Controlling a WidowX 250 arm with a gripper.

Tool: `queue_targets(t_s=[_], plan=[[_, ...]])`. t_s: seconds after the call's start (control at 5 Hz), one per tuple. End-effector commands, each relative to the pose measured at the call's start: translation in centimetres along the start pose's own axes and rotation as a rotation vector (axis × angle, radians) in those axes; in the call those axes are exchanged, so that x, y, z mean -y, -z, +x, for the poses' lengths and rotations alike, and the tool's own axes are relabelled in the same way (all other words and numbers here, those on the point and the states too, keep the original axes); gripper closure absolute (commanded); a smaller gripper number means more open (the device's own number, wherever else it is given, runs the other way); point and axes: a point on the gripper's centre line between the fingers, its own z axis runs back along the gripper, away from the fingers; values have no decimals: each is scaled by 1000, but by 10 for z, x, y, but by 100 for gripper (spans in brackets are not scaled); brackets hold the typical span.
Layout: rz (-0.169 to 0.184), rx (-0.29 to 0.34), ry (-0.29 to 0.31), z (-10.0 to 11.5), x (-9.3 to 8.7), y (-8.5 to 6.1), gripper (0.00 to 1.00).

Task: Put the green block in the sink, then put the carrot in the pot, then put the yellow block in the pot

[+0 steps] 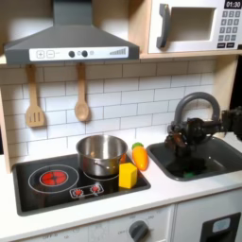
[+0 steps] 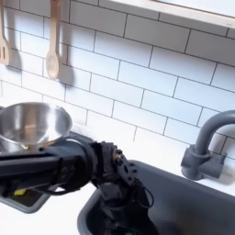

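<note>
Gripper low over sink, grip state unclear | carrot, yellow block beside pot

Both exterior views are small and soft, with fine detail smeared. In the first exterior view the light is warm and even, falling from above and in front; the pot carries bright glare streaks, and a dim shadow lies under the hood. The second exterior view is cooler and brighter on the tiles, with the arm nearly black and blurred, and the sink dark.
</note>
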Motion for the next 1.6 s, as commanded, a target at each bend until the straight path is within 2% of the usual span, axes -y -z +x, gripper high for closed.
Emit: queue_targets(t_s=[0.0,0.2,0.4,0.6,0.8,1.0,1.2,1.4], plan=[[3,8,39,-5,7,-10,0],[3,60,29,-5,7,-33,0],[19,78,64,-5,15,-53,0],[27,70,29,-10,9,-65,0],[54,81,5,-9,-4,-81,0],[70,102,-23,-1,-17,-97,0],[89,119,-23,14,-30,-109,0],[116,95,-24,23,-46,-107,0]])
